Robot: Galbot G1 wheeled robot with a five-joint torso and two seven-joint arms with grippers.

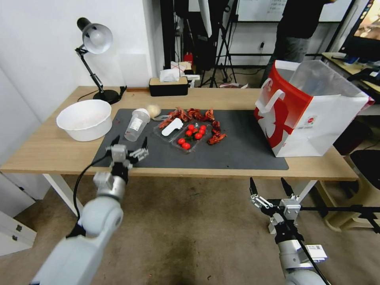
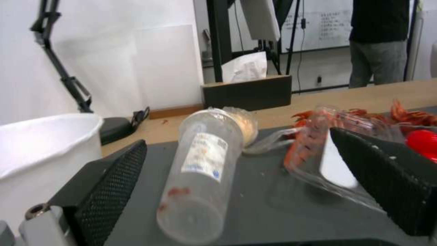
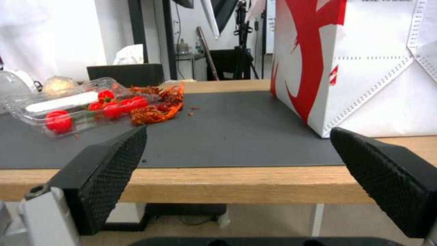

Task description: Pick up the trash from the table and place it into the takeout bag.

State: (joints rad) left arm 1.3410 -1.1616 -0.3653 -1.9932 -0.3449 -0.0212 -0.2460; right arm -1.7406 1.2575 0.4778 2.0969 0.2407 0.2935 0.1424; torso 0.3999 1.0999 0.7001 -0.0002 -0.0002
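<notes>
1. Standing at the far left of the table (image 1: pixel 47 152), a large white plastic bowl (image 1: pixel 84 118) sits off the dark grey mat (image 1: pixel 245 152), beyond and to the left of the left gripper (image 1: pixel 129 145); a black desk lamp (image 1: pixel 95 43) rises behind it.
2. The left gripper hovers over the mat's near left edge, its two fingers spread wide apart and holding nothing.
3. Straight ahead of that gripper, between the lines of its fingers, a clear plastic cup with white lid (image 1: pixel 136 124) lies on its side on the mat, its base toward the gripper; it is near but not touched.
4. Just past the cup's lid rests a beige paper ball (image 1: pixel 153 110).
5. Right of the left gripper's reach, a clear clamshell tray (image 1: pixel 186 136) holds red tomatoes (image 1: pixel 192 133), with red crayfish shells (image 1: pixel 198 115) around it.
6. The right gripper (image 1: pixel 271 188) hangs slightly above and in front of the table edge, fingers wide apart, empty.
7. Beyond and slightly right of it stands the takeout bag (image 1: pixel 312 107), upright on the mat's right end, mouth open.
</notes>
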